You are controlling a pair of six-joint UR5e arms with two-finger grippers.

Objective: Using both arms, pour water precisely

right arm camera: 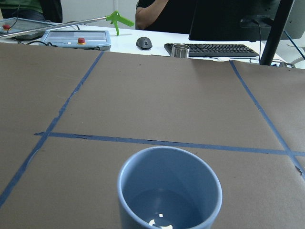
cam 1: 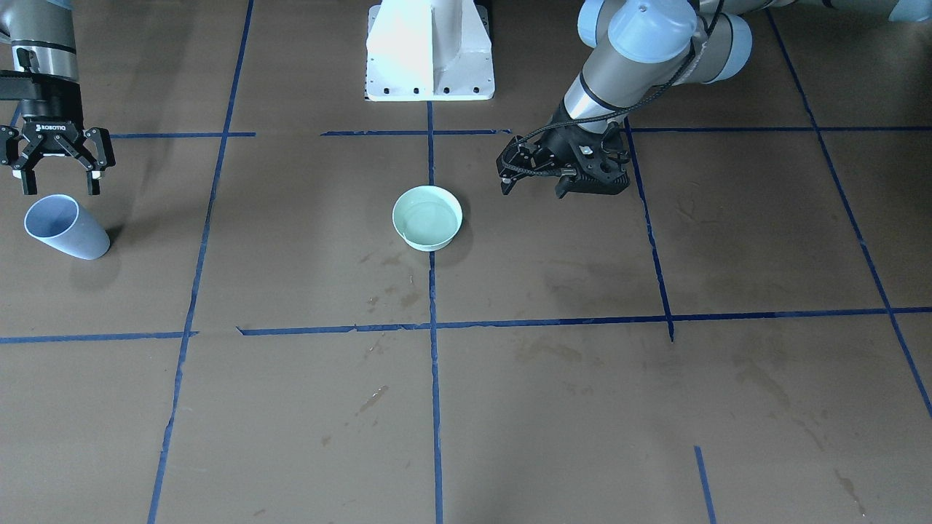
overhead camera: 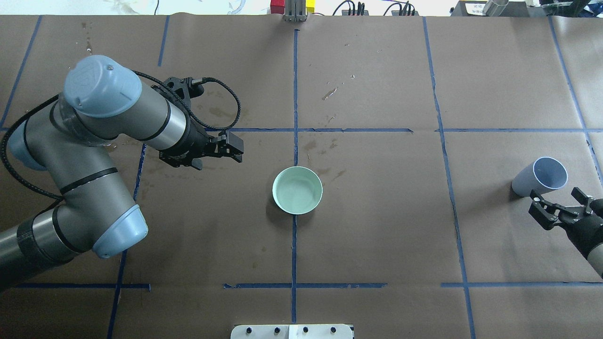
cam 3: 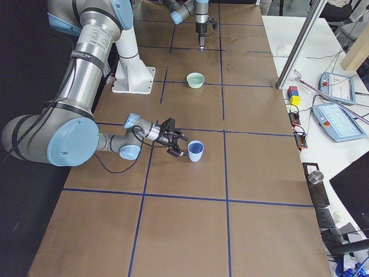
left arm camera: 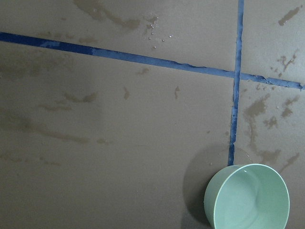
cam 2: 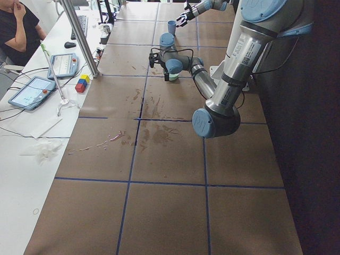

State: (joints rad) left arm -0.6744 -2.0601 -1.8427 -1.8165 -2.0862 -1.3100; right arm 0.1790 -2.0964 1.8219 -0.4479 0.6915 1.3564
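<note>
My right wrist camera looks into the blue cup [right arm camera: 169,191]: a shallow pool of water at the bottom, which no fixed view shows. My left wrist camera catches the green bowl [left arm camera: 248,196] at its lower right corner, beside a blue tape line [left arm camera: 233,114], with wet stains on the brown paper.

Front-facing view: the right gripper [cam 1: 57,167] hangs just behind the cup [cam 1: 65,227], fingers spread wide, holding nothing. The cup stands upright on its base, mouth up, long axis vertical, near the table's end on my right side, well apart from the bowl [cam 1: 427,217] at centre.

The left gripper [overhead camera: 226,149] points nearly straight down above the table beside the bowl [overhead camera: 297,189], short of it and not touching. Its fingers look spread wide, empty. Both arms are clear of the bowl.
</note>
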